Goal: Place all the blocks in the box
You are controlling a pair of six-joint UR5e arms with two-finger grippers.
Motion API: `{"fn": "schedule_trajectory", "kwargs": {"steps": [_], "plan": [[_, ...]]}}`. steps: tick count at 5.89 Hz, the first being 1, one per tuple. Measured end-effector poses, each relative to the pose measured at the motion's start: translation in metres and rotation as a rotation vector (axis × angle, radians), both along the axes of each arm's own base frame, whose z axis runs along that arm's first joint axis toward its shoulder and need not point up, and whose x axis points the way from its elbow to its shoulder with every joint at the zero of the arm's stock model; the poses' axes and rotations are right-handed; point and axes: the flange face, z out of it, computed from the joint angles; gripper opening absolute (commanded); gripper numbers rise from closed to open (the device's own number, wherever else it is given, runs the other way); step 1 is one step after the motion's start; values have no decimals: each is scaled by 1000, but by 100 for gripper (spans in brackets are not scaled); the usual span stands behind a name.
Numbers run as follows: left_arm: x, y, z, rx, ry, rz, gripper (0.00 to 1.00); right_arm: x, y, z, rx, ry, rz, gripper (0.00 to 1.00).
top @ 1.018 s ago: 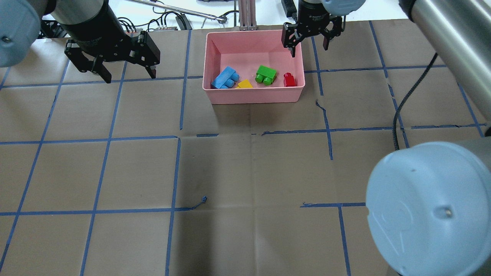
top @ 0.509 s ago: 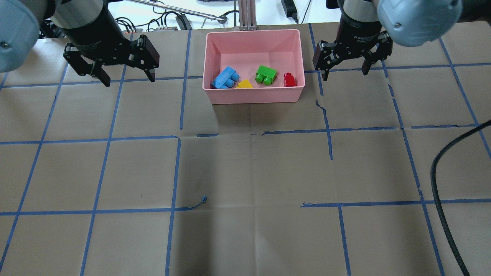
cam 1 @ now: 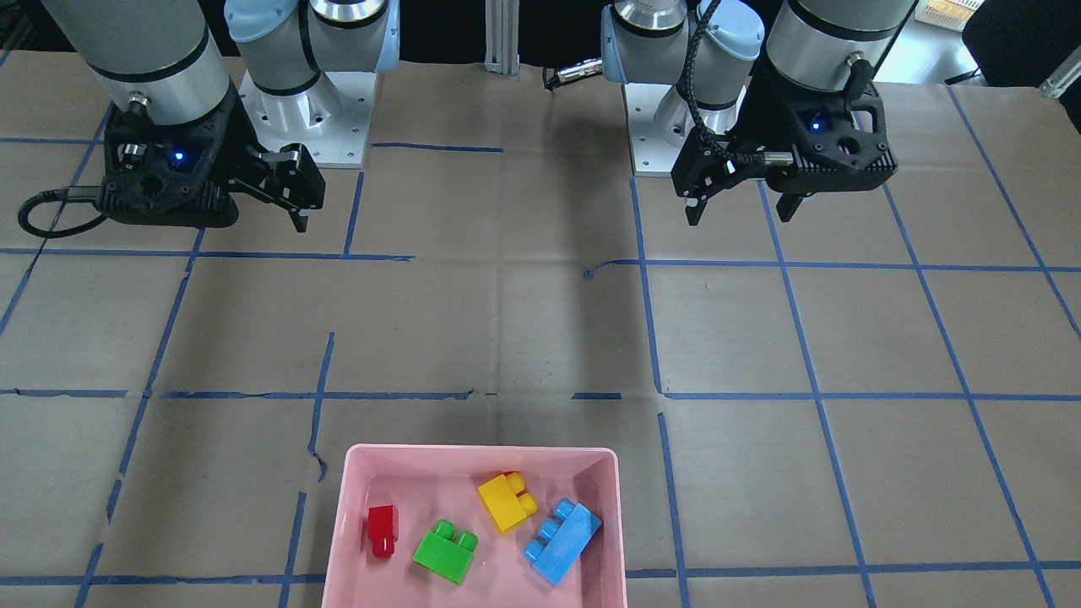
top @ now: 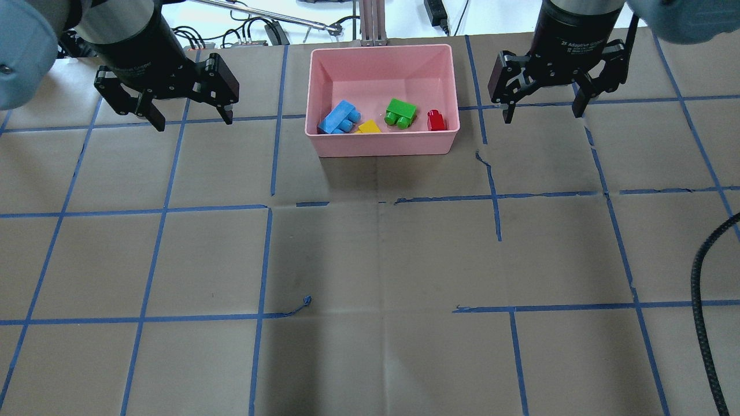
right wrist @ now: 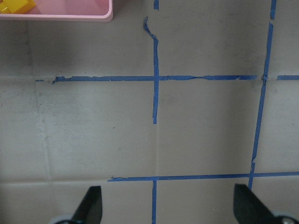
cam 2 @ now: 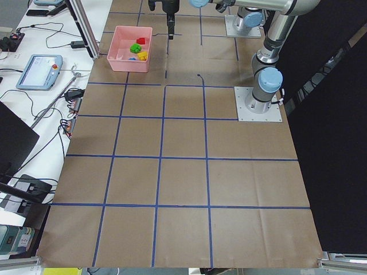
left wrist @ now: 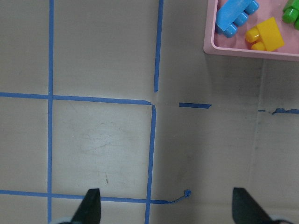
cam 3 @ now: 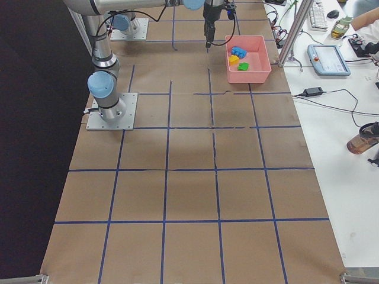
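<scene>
The pink box [top: 381, 49] stands at the table's far middle. In it lie the light-blue block [top: 340, 117], the yellow block [top: 370, 127], the green block [top: 401, 111] and the red block [top: 436, 120]. My left gripper [top: 193, 120] is open and empty, to the left of the box and apart from it. My right gripper [top: 542, 114] is open and empty, to the right of the box and apart from it. The left wrist view shows the box's corner [left wrist: 233, 49] with the blue [left wrist: 236, 16] and yellow [left wrist: 266, 35] blocks. The right wrist view shows the box's edge [right wrist: 56, 17].
Brown paper with a blue tape grid covers the table. A black cable [top: 702, 300] hangs at the right edge. An aluminium post [top: 373, 23] and cables stand behind the box. A loose tape curl [top: 306, 300] lies near the middle.
My right gripper has moved from over the box's far right corner to the right, clear of the box. It stays open. The left gripper has hardly moved.
</scene>
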Motion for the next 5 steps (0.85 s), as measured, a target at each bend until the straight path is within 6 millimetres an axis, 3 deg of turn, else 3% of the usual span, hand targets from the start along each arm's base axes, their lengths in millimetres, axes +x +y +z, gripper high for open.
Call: {"fn": "schedule_trajectory", "kwargs": {"steps": [3,5], "plan": [[0,0,0,-1,2,1,99,0,3,-17,37,-8,-6,99],[1,0,2,-4,6,2,99,0,4,-17,37,-10,-7,99]]}}
